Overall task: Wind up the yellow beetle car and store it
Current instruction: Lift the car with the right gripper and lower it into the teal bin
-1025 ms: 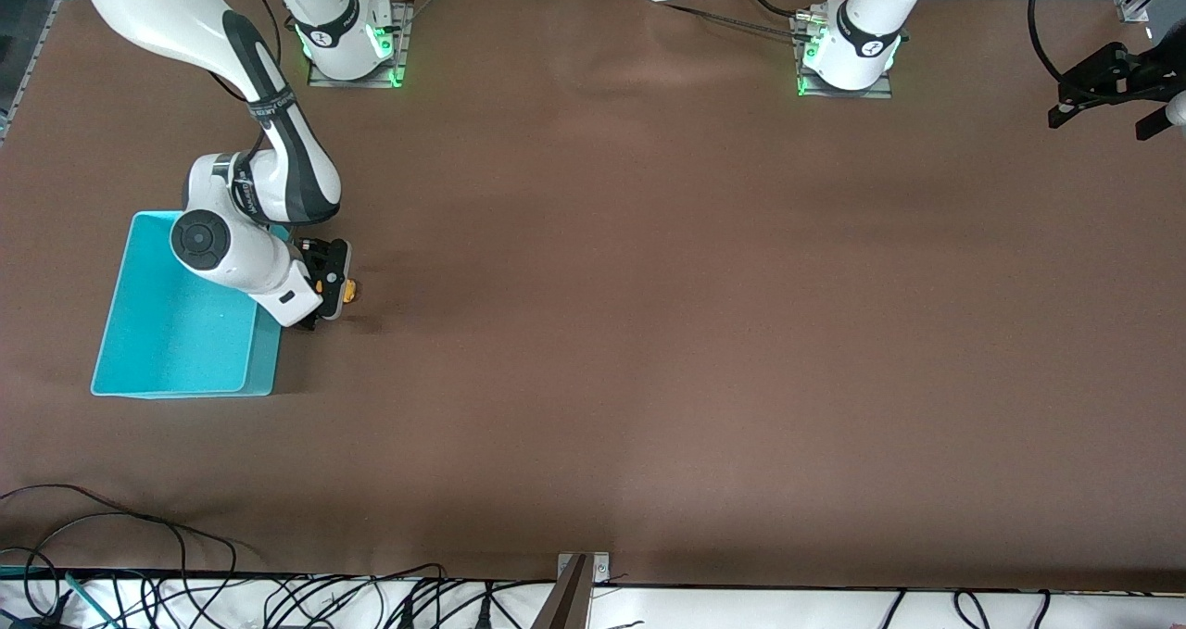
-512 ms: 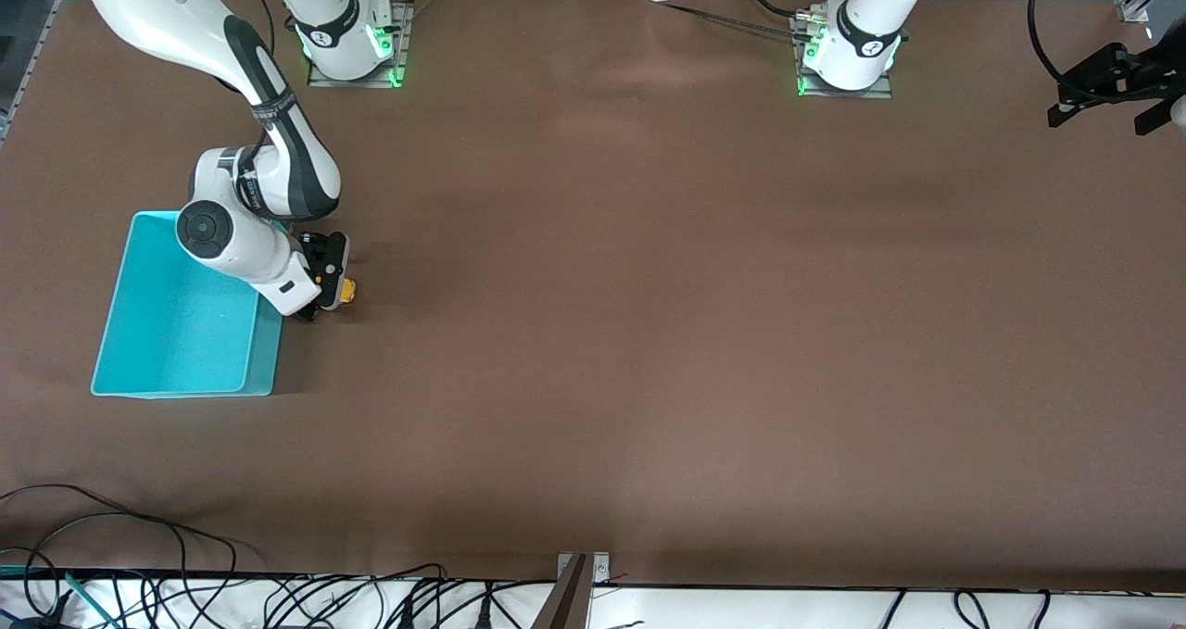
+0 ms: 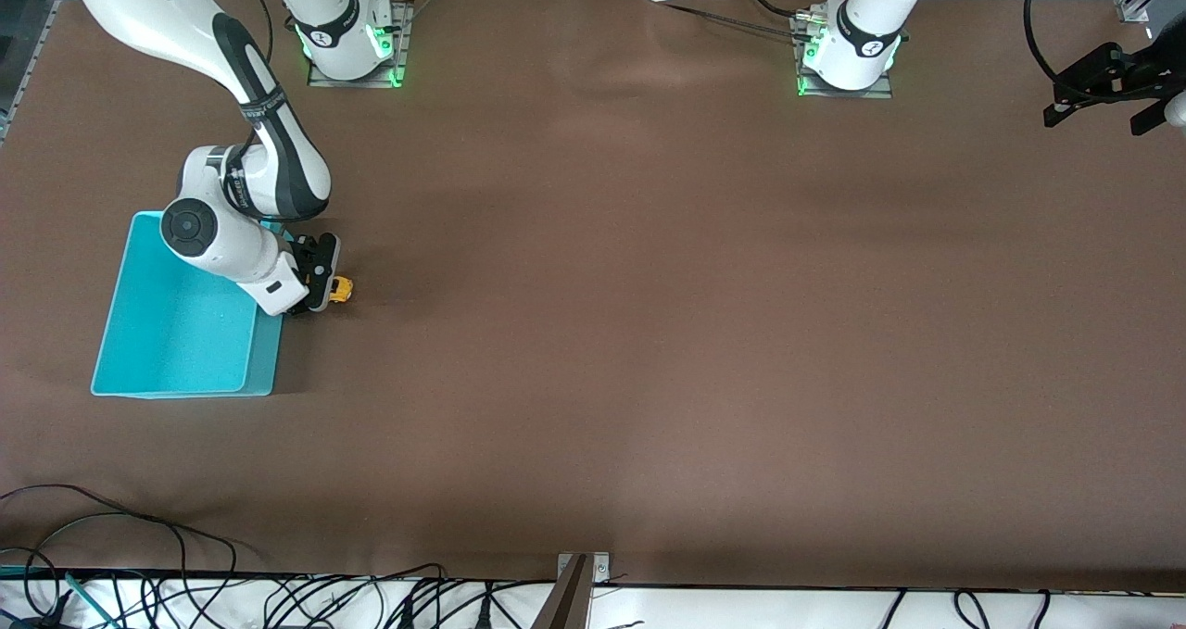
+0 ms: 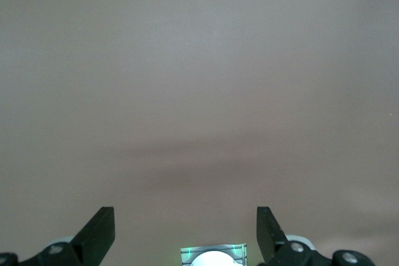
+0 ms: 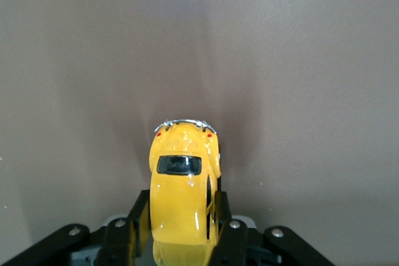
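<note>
The yellow beetle car [image 3: 342, 289] is clamped between the fingers of my right gripper [image 3: 324, 286], low over the table just beside the teal bin [image 3: 267, 356]. In the right wrist view the car [image 5: 184, 179] sticks out from the gripper [image 5: 182, 216], with a black finger pressed on each of its sides. My left gripper [image 3: 1096, 127] waits open and empty up in the air at the left arm's end of the table. In the left wrist view [image 4: 184, 216] its fingers stand wide apart over bare table.
The teal bin is open-topped and looks empty, partly covered by the right arm's wrist. The arm bases [image 3: 352, 45] stand along the table's top edge. Cables [image 3: 139, 555] lie along the edge nearest the camera. The brown tabletop [image 3: 649, 314] is bare.
My right gripper has come down a little and closed on the car. The left arm has barely moved.
</note>
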{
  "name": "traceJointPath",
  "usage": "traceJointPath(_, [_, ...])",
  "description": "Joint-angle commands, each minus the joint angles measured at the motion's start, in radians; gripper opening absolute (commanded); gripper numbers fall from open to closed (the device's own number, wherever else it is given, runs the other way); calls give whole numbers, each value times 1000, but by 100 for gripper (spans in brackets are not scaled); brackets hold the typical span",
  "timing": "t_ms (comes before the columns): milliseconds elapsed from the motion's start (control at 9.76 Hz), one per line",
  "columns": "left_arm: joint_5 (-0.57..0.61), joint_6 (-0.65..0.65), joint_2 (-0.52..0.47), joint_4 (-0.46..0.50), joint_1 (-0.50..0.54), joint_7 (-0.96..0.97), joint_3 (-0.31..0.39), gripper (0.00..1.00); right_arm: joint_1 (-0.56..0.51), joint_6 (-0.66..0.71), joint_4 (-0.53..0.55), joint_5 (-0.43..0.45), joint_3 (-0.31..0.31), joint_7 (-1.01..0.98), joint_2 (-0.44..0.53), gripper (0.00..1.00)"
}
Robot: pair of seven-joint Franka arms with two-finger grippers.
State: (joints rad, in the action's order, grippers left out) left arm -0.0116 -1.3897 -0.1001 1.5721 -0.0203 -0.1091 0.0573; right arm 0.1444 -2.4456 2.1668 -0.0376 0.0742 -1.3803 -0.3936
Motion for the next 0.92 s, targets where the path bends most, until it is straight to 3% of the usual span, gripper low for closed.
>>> traceJointPath(0, [-19,28,17,-40,-6,5,4,100,-2,132,-8,-38,-63,102,103,0])
traceJointPath(205, [-18,28,17,-40,-6,6,4,100,0,334,-143,-38,-109,237,139,0])
traceJointPath(410, [-18,28,17,-40,-4,5,6,100,-6,428,-264,-24,-91,257,142,0])
traceJointPath(820, [-18,28,16,-40,-4,5,6,100,-8,415,-252,-16,163,238,121,0])
